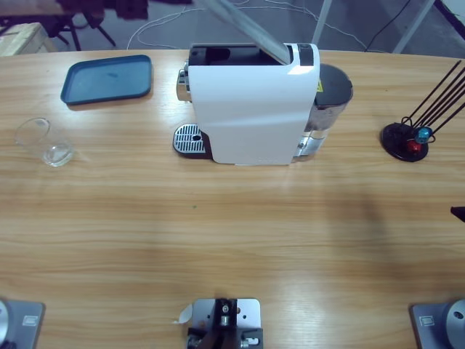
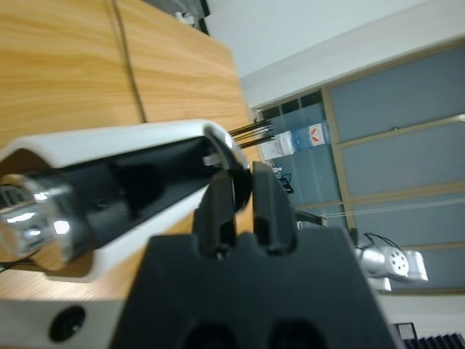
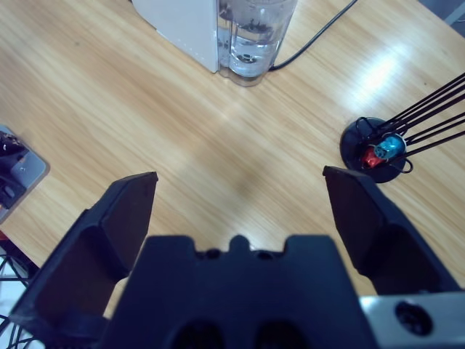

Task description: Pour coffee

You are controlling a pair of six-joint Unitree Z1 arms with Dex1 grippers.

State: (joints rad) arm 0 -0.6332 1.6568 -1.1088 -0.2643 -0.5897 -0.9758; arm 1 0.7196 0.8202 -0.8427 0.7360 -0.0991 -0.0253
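Observation:
The white coffee machine (image 1: 251,109) stands mid-table with its drip grate (image 1: 190,138) facing left and its top slot open. A silver lever (image 1: 254,33) slants up from the machine's top toward the picture's upper edge. In the left wrist view my left gripper (image 2: 242,211) has its jaws pinched together at the far end of the machine's top (image 2: 138,182), apparently on that lever. An empty glass cup (image 1: 43,142) lies far left. My right gripper (image 3: 240,185) hangs open over bare table near the water tank (image 3: 251,36), holding nothing.
A blue tray (image 1: 109,78) lies at the back left. A black capsule rack (image 1: 407,139) with a red and a blue capsule stands at the right, and also shows as the rack (image 3: 378,153) in the right wrist view. A power cable (image 3: 320,33) runs behind the tank.

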